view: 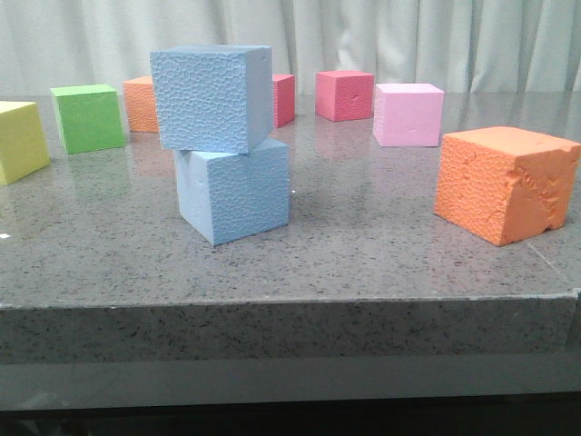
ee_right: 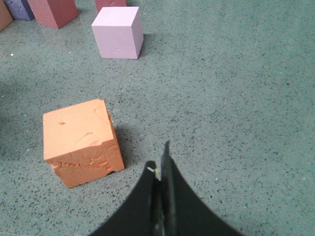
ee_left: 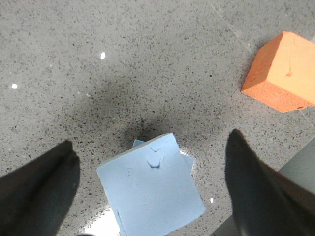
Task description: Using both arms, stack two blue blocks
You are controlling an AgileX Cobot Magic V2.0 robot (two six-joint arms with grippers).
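One sky-blue block (view: 211,97) rests on top of the other blue block (view: 234,193), turned a little off its faces, near the middle of the table. No gripper shows in the front view. Seen from the left wrist, the top blue block (ee_left: 150,189) lies below my left gripper (ee_left: 150,160), whose dark fingers (ee_left: 246,167) stand wide apart on either side without touching it. A corner of the lower block (ee_left: 139,143) peeks out. My right gripper (ee_right: 158,162) is shut with nothing in it, above bare table beside an orange cube (ee_right: 78,140).
The near orange cube (view: 504,182) sits at the right by the table's front edge (view: 290,304). Along the back stand yellow (view: 18,141), green (view: 88,116), orange (view: 141,103), red (view: 345,94) and pink (view: 408,113) cubes. A purple cube (ee_right: 18,8) shows in the right wrist view.
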